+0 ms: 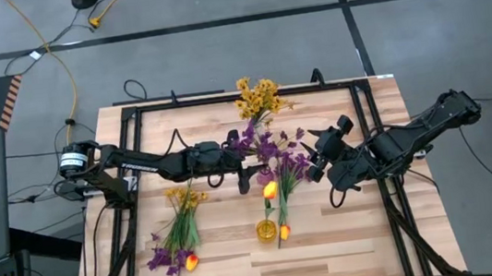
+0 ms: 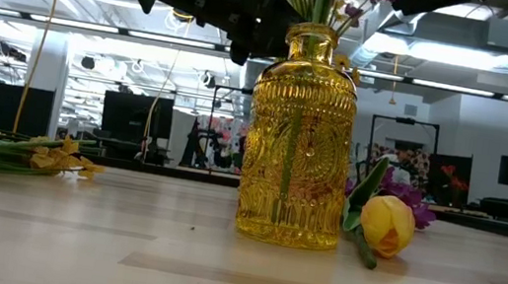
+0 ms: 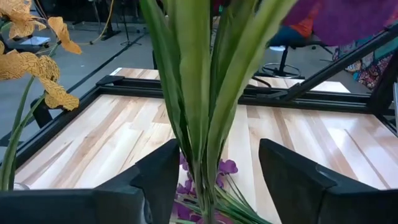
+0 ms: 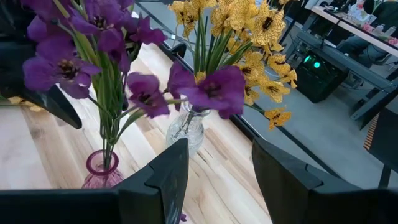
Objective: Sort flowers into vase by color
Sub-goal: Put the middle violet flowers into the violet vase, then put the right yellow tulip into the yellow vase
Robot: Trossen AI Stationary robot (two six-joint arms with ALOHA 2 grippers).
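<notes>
Embossed amber-yellow vase (image 2: 299, 138), purple blossoms (image 4: 93, 43) in a pink vase (image 4: 102, 171) (stems green), yellow-orange tulip (image 2: 388, 226)

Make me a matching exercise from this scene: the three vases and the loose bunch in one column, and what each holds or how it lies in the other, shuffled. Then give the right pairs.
Things:
1. yellow glass vase
2. purple vase
3. clear vase
4. loose bunch

States:
A. holds yellow clustered blooms
B. lies flat on the table
C. has a tulip lying beside it
D. holds purple blossoms

Pairs: 1-C, 2-D, 3-A, 4-B
</notes>
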